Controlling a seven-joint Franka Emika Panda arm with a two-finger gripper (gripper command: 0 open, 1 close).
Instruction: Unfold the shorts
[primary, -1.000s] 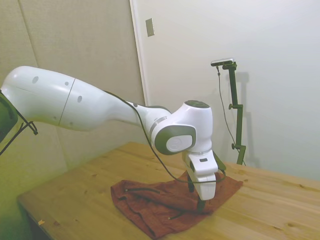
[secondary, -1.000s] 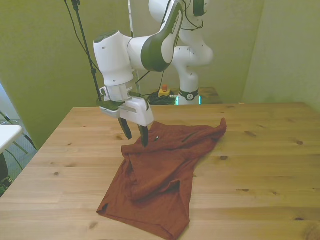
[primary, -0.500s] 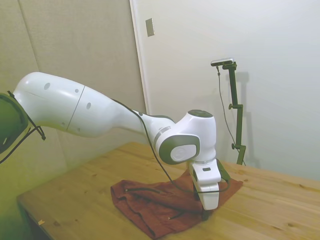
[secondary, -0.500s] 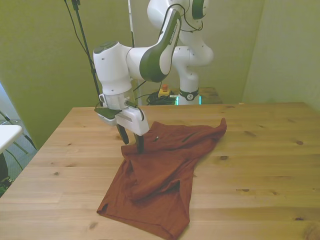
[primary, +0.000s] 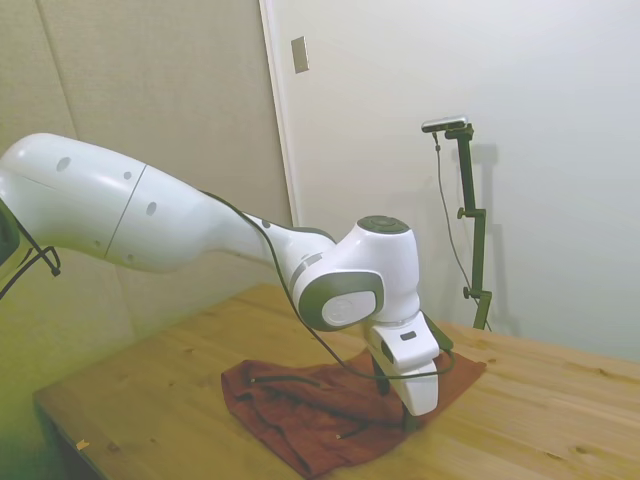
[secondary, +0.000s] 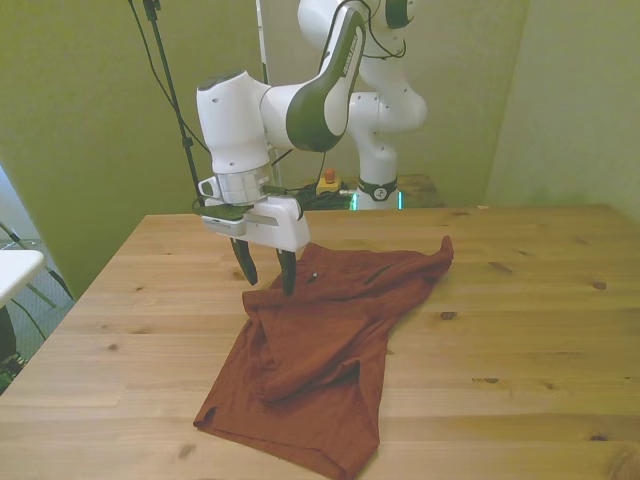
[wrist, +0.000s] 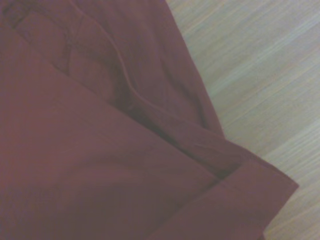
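The rust-brown shorts (secondary: 330, 340) lie crumpled and folded over on the wooden table (secondary: 520, 330), running from the middle toward the near edge. In the side view the shorts (primary: 310, 420) show a dark drawstring on top. My gripper (secondary: 268, 283) hangs open just above the shorts' far corner on the front view's left, one finger over cloth and one over bare wood, holding nothing. The side view shows the gripper (primary: 393, 398) low over the cloth. Up close, the wrist view has layered folds and a corner of the shorts (wrist: 90, 150) on wood.
Bare table (primary: 560, 420) stretches wide on the front view's right and a strip lies on its left. The shorts' lower hem reaches close to the near edge. A white object (secondary: 15, 265) stands off the table at the front view's far left.
The gripper dipped down to the shorts' corner half a second ago, then rose back to about its earlier height. The shorts lie as before.
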